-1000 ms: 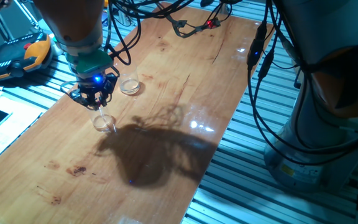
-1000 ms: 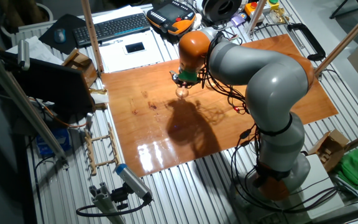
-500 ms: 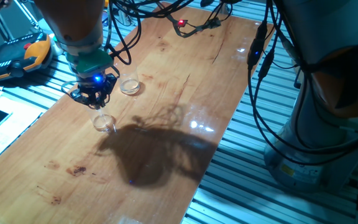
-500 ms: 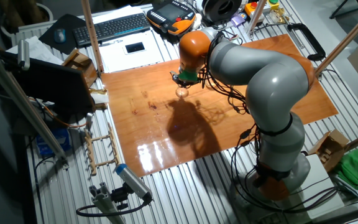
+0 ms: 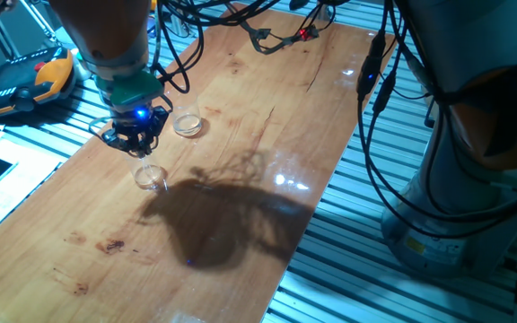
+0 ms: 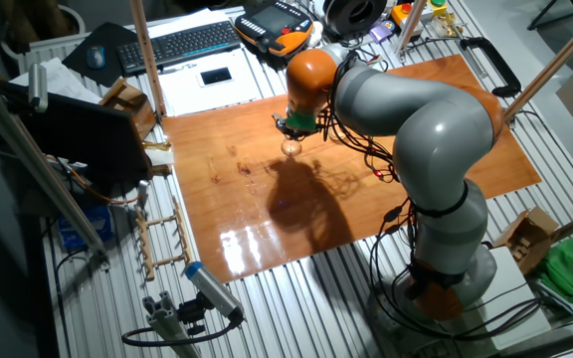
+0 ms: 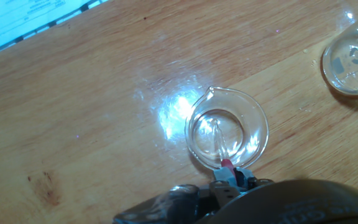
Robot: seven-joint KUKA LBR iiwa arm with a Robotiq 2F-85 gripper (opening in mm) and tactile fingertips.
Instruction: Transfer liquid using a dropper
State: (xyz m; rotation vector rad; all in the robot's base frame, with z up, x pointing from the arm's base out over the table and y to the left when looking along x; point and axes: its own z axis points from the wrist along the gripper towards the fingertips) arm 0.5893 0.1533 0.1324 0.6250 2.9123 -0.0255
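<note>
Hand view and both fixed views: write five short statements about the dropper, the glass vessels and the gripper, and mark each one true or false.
1. The dropper points down into the small glass beaker below the hand. True.
2. The dropper lies flat on the wooden table. False: the gripper holds it upright above the beaker, and its red end shows near the fingers.
3. There is a second glass vessel, another small glass beaker, apart from the first. True.
4. The beaker is filled to its rim with dark liquid. False: its contents look clear, and the level cannot be made out.
5. The beaker has a pouring spout on its rim. True.
</note>
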